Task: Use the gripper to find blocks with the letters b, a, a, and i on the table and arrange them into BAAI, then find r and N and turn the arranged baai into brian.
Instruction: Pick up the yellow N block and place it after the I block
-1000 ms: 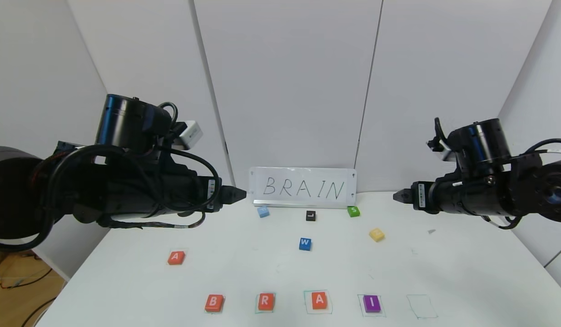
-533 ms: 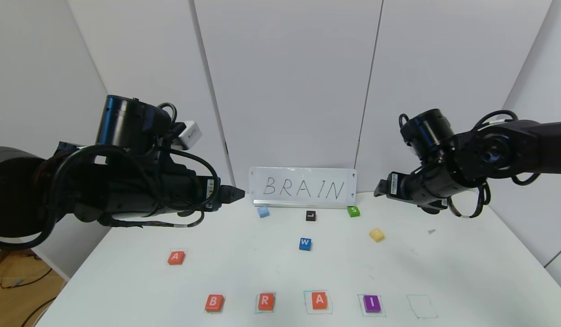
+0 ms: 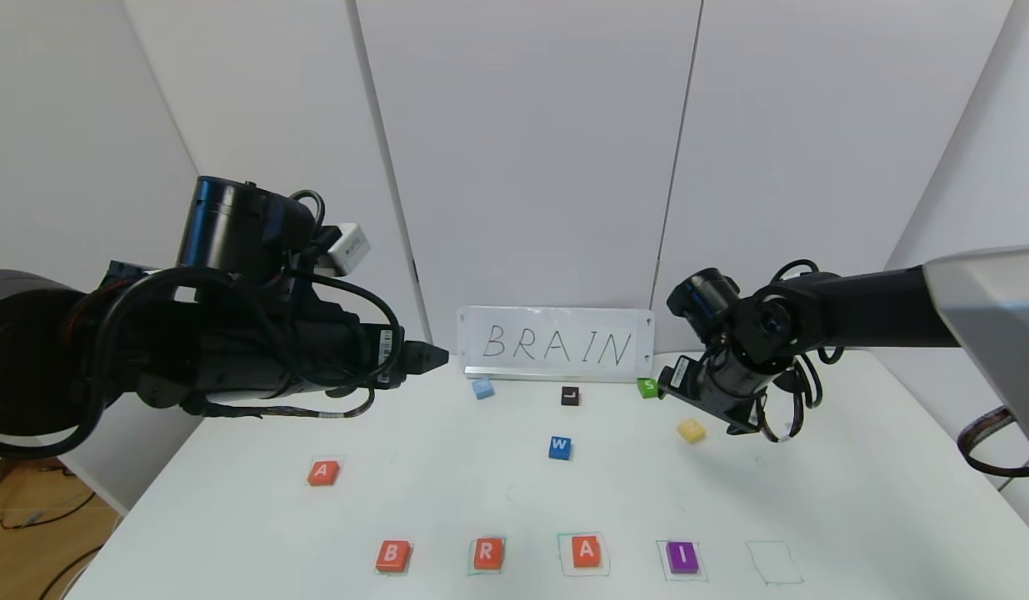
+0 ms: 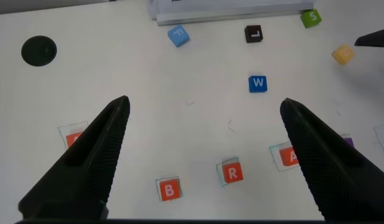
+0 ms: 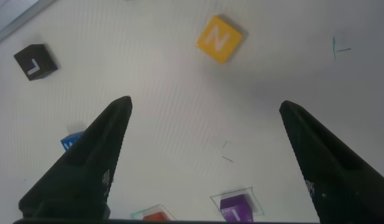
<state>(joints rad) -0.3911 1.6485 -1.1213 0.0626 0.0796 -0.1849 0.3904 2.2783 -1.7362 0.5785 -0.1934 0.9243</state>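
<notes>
On the white table (image 3: 447,500) a front row reads orange B (image 3: 392,555), orange R (image 3: 487,553), orange A (image 3: 586,551), purple I (image 3: 682,557). A second orange A (image 3: 323,472) lies apart at the left. The yellow N (image 3: 691,430) lies at the right middle. My right gripper (image 3: 664,385) hovers close above it, open and empty; its wrist view shows the N (image 5: 219,38) ahead of the open jaws (image 5: 205,102). My left gripper (image 3: 435,357) is held high at the left, open and empty (image 4: 204,102).
A green hand-drawn square (image 3: 773,562) right of the I holds nothing. A blue W (image 3: 559,447), black L (image 3: 570,396), green S (image 3: 647,387) and pale blue block (image 3: 482,387) lie near a sign reading BRAIN (image 3: 556,343) at the back.
My right arm has swung in from the right edge toward the centre and dropped down toward the yellow N. The left arm and all blocks have not moved.
</notes>
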